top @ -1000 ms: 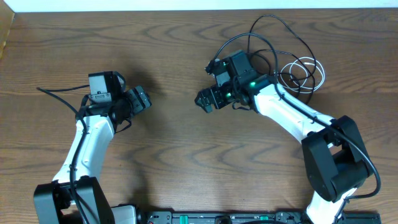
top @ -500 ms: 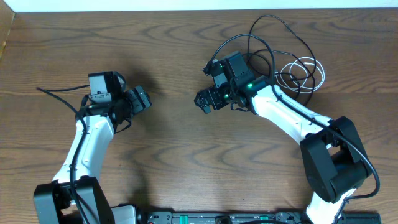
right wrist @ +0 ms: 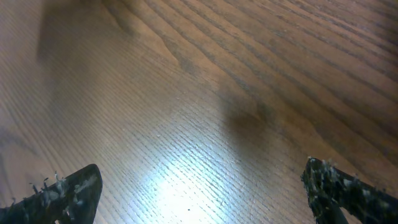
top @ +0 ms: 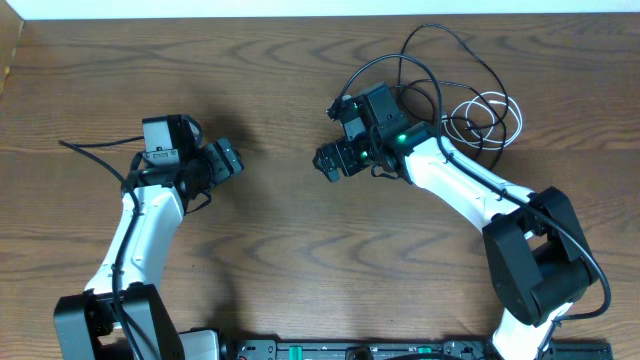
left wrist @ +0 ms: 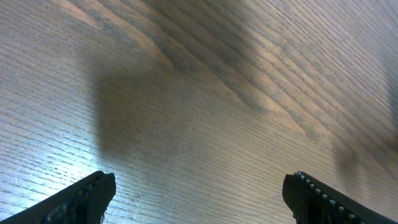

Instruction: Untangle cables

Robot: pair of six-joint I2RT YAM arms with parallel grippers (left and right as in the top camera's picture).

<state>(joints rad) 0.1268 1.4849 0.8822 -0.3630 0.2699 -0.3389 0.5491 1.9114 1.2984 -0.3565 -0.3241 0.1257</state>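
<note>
1. A brown wood-grain table (top: 280,80) fills the overhead view, with 2 white-and-black robot arms reaching in from the near edge.
2. The thin black cable (top: 455,40) lies in loose overlapping loops at the far right of the table, partly hidden behind the right arm's wrist.
3. The thin white cable (top: 505,105) sits coiled just right of that arm, crossed by black loops.
4. The left gripper (top: 228,158) hovers over bare wood at the left, well apart from both cables, jaws spread wide and holding nothing.
5. The right gripper (top: 328,160) points toward the table's centre, away from the cables, its fingertips (right wrist: 62,193) spread wide over bare wood.
</note>
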